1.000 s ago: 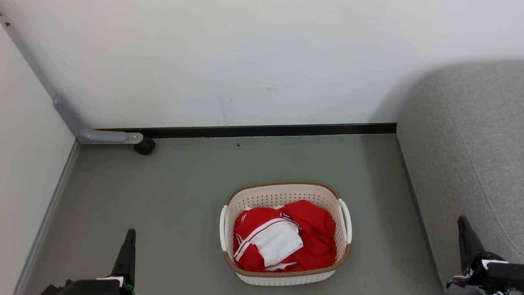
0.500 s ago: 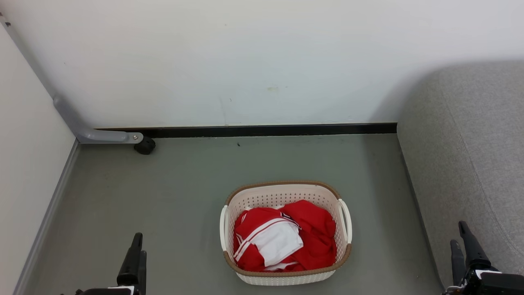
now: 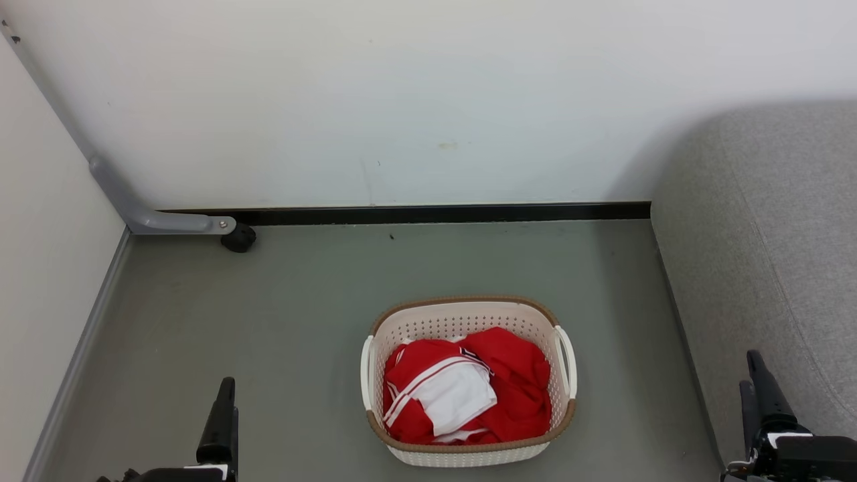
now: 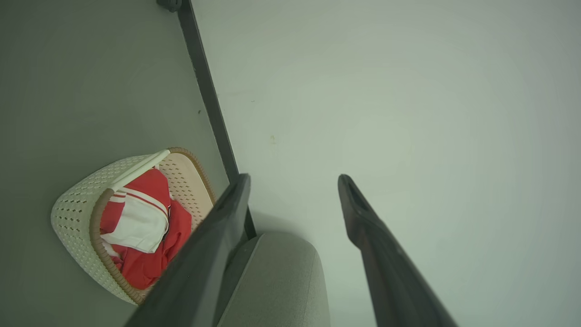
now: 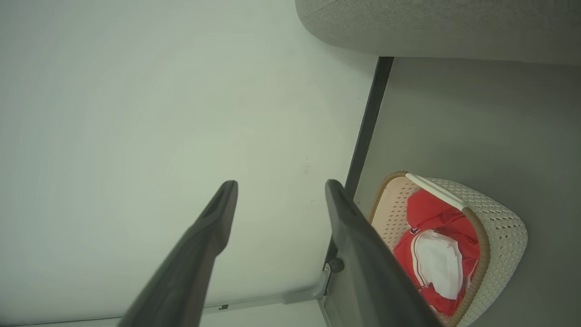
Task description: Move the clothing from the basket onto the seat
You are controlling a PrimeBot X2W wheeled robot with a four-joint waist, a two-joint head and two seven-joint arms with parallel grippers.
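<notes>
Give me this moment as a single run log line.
stage: no grasp yet | clothing: in basket | basket: on floor, left of seat | left end effector: open, empty | right end effector: open, empty

basket [image 3: 469, 455] top open, bare floor [image 3: 281, 321] around

Clothing [image 3: 512, 385]: red, with white stripe trim and a white panel. Basket [image 3: 462, 320]: cream-white, sides dotted with rows of small holes, rim brown and woven-looking. Seat [image 3: 770, 241]: flecked grey fabric. Floor [image 3: 268, 321]: dull grey-green. Wall [image 3: 402, 100]: off-white, edged below by a black skirting strip [image 3: 435, 213]. Left gripper [image 4: 295, 178] and right gripper [image 5: 280, 183]: near-black fingers.
</notes>
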